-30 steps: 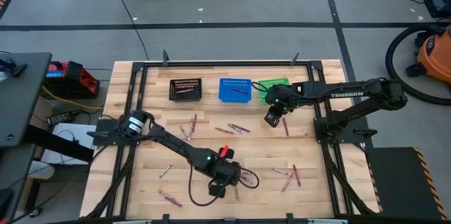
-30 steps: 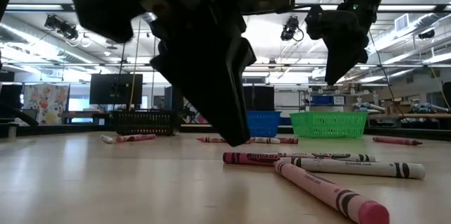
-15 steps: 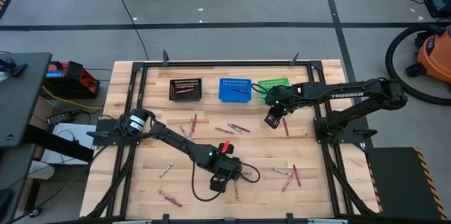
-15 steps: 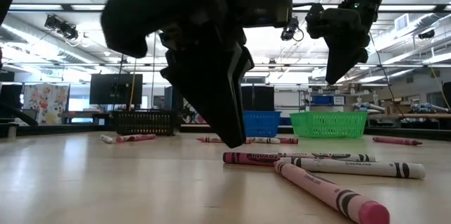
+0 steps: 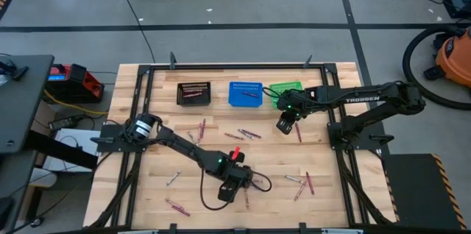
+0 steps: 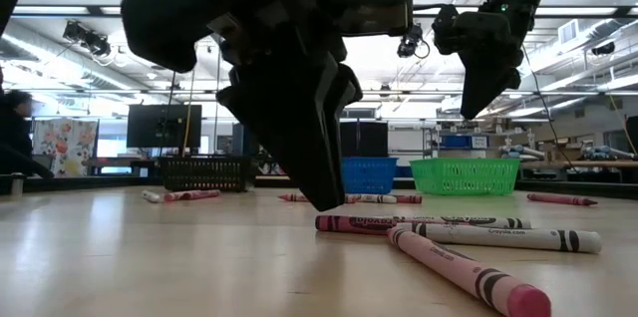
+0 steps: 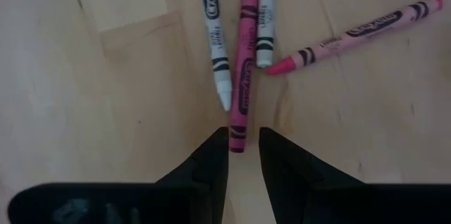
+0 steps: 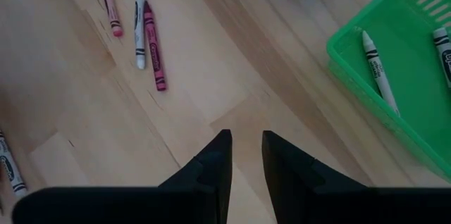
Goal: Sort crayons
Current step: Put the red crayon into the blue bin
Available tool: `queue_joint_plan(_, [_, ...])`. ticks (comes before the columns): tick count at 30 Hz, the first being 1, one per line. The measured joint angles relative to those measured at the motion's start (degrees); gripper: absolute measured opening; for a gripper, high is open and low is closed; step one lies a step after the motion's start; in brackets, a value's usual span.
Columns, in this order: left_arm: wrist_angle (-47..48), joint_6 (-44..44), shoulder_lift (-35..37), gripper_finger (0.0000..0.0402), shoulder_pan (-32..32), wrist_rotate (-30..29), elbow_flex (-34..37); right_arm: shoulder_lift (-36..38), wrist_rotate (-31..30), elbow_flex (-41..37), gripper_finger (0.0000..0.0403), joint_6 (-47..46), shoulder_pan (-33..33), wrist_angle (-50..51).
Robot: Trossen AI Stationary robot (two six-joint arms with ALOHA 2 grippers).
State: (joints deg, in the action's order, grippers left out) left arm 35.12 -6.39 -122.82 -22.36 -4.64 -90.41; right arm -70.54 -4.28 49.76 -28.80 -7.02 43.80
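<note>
left gripper (image 7: pixel 244 155) hovers over the table's near middle, fingers slightly parted around the butt of a red crayon (image 7: pixel 243 69) lying between two white crayons (image 7: pixel 213 41). light, stiff, brittle, waxy; pinch mid-length. right gripper (image 8: pixel 246 155), empty, waits beside the green basket (image 8: pixel 416 76).

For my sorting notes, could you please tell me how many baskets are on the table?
3, in a row along the table's far edge: the black basket on the left, the blue basket in the middle, the green basket on the right, partly under the right arm.
</note>
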Motion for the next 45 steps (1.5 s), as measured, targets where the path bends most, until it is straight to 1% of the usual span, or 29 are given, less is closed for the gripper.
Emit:
queue_joint_plan(5, [-1.74,-0.24,-2.08,0.0091,-0.01,1.2,-0.08,0.0,-0.12,0.0,0.0087,-0.13,-0.01,0.07])
queue_joint_plan(10, [-1.57,-1.99,-3.02,0.0091,0.02,0.25,-0.28,0.0,-0.12,0.0,0.0087,-0.07,0.03,0.18])
queue_joint_plan(15, [-1.07,-2.49,-3.17,0.0089,0.23,0.59,-0.23,0.0,-0.12,0.0,0.0087,-0.02,0.03,0.16])
queue_joint_plan(19, [-0.46,-2.58,-3.24,0.0073,-0.1,0.41,-0.24,0.0,-0.12,0.0,0.0087,-0.01,0.03,0.19])
queue_joint_plan(24, [0.32,-2.53,-3.33,0.0038,-0.89,-0.23,-0.61,0.0,-0.12,0.0,0.0087,0.0,0.03,0.19])
queue_joint_plan(28, [2.1,-2.01,-3.54,0.0023,-1.51,-0.51,-2.64,0.0,-0.11,0.0,0.0087,0.0,0.03,0.23])
queue_joint_plan(33, [8.67,-1.73,-4.11,0.0023,-2.24,0.92,-7.14,0.0,-0.12,0.0,0.0087,0.0,0.03,0.25])
queue_joint_plan(36, [11.2,-1.73,-3.98,0.0023,-2.52,0.68,-9.49,0.0,-0.12,0.0,0.0087,0.0,0.03,0.3])
queue_joint_plan(40, [12.26,-0.72,-3.98,0.0023,-2.65,-0.81,-11.62,0.0,-0.1,0.0,0.0087,0.02,0.03,0.37])
queue_joint_plan(42, [12.31,0.08,-3.89,0.0023,-2.74,-2.55,-12.53,0.0,-0.1,0.0,0.0087,0.21,0.03,0.43])
queue_joint_plan(45, [15.7,1.3,-3.87,0.0023,-2.42,-5.2,-14.04,0.0,-0.1,0.0,0.0087,0.31,0.03,0.58])
